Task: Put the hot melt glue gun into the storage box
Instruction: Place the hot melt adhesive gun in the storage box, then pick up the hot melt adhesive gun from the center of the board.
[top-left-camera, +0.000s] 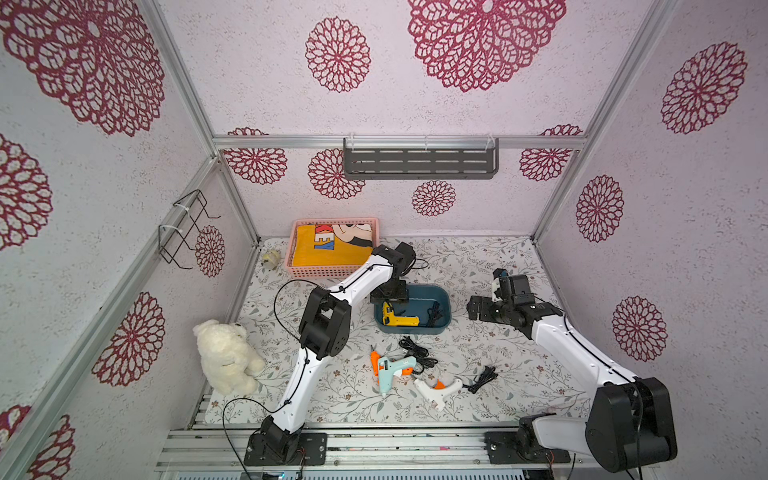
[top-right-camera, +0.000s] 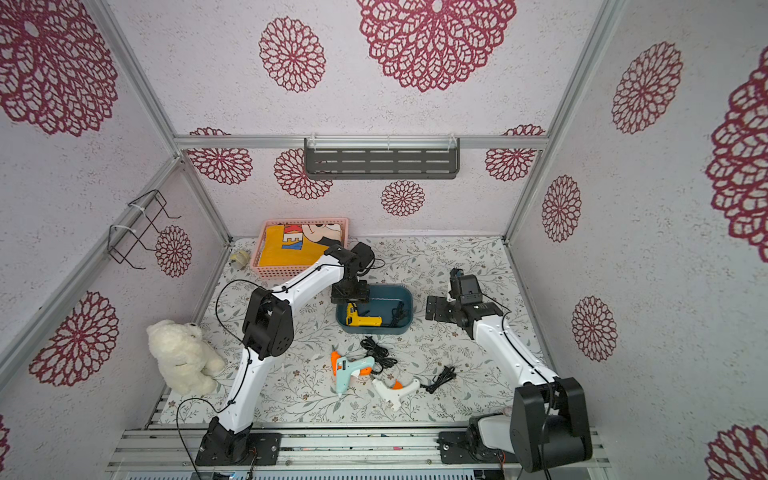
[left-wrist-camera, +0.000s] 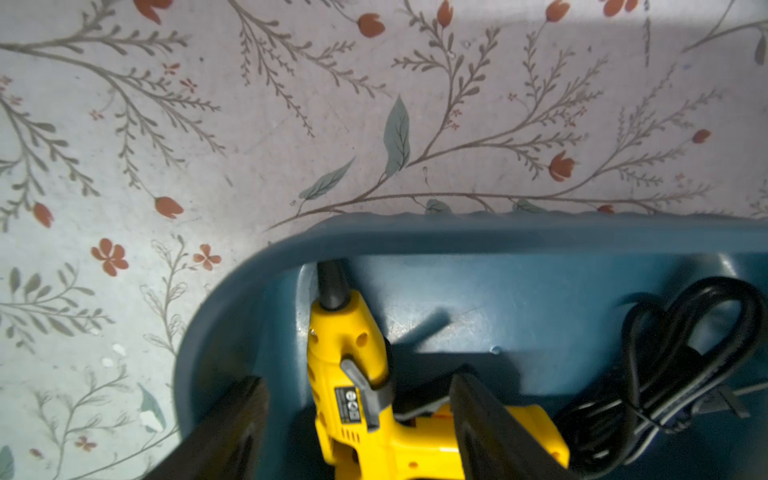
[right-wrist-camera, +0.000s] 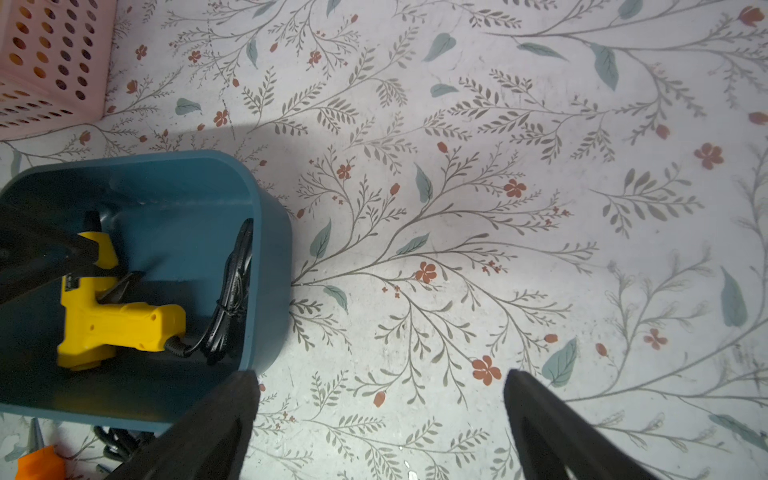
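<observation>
Floral mat (right-wrist-camera: 415, 208); left fingers (left-wrist-camera: 232, 428) apart astride glue gun (left-wrist-camera: 345, 353) in storage box (left-wrist-camera: 498, 237), right fingers (right-wrist-camera: 552, 424) wide, empty.

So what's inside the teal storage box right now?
The yellow glue gun lies on the storage box floor, its bundled black cord beside it. The open left gripper hangs over the gun, hiding part of its handle and the floor beneath.

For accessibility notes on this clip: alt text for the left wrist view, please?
A yellow glue gun lies inside the teal storage box, between the spread fingers of the open left gripper. A bundled black cord lies beside it in the box; floral table cover lies beyond.
</observation>
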